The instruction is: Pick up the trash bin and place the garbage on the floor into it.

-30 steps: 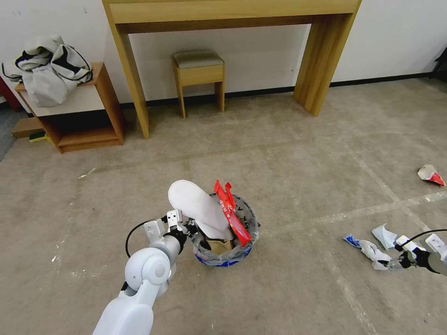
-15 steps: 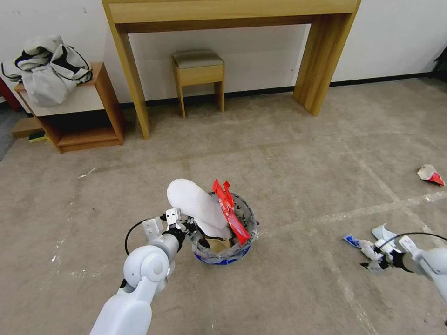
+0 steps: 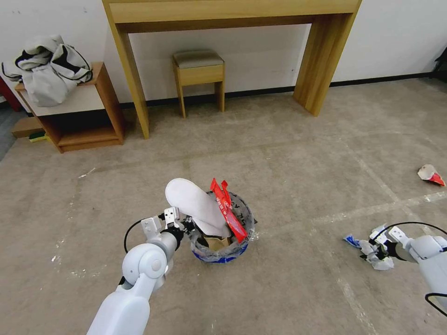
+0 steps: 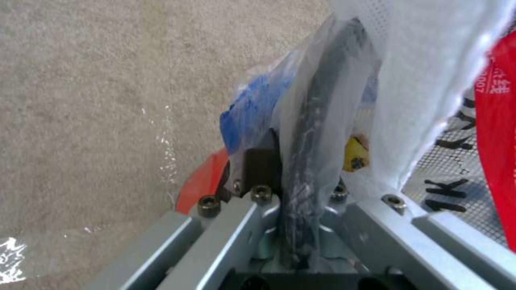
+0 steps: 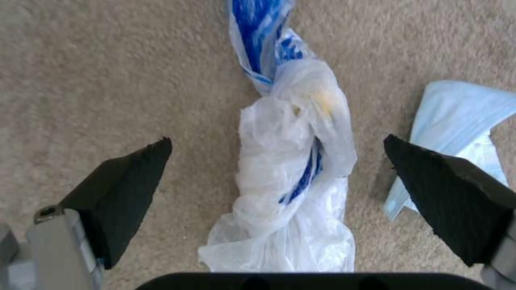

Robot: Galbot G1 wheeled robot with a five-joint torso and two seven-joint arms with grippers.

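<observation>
Grey carpet floor (image 3: 288, 153) fills the room, with a tall wooden desk (image 3: 233, 14) and a small stool (image 3: 199, 70) against the far wall at 12 o'clock, and a low shelf (image 3: 79, 111) with a grey-white jacket (image 3: 49, 67) on top at 10 o'clock. Near the middle of the head view, a bit toward 7 o'clock, sits the trash bin (image 3: 222, 255), a small red and blue bucket lined with a clear bag. A white slipper (image 3: 195, 207) and a red wrapper (image 3: 226, 216) stick up out of it, and a brown paper bag (image 3: 215, 242) sits lower inside. The left end effector (image 3: 180, 228) is at the bin's 9 o'clock side, pinched tight on the rim and the bag; the left wrist view shows the dark rim (image 4: 317, 133) squeezed between its fingers. At 4 o'clock the right end effector (image 3: 376, 247) is low over the floor with its fingers (image 5: 126, 181) spread wide apart, holding nothing. A twisted white and blue plastic bag (image 5: 293, 161) lies on the carpet between them, and a pale blue paper (image 5: 462, 117) lies just beside it. A red and white scrap (image 3: 430, 174) lies well apart at 3 o'clock.
</observation>
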